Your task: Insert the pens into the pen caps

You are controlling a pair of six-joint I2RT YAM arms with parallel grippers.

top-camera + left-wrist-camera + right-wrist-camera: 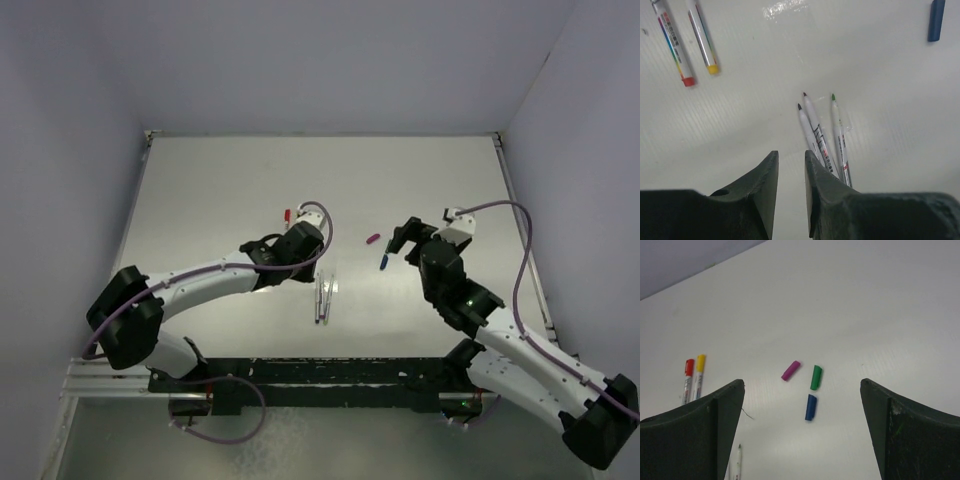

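Three uncapped pale pens (817, 132) lie side by side just ahead and right of my left gripper (791, 160), whose jaws stand a narrow gap apart with nothing between them. They also show in the top view (322, 295). A magenta cap (790, 370), a green cap (816, 377) and a blue cap (811, 407) lie loose on the table ahead of my right gripper (801, 381), which is wide open and empty. Two pens wear their caps, one red (687, 80) and one yellow (713, 68). The blue cap also shows in the left wrist view (936, 20).
The grey table (220, 190) is walled at the back and sides. My left gripper (300, 250) is mid-table, my right gripper (410, 240) to its right. The magenta cap (372, 239) and blue cap (384, 261) lie between them. A dark rail (320, 372) crosses the near edge.
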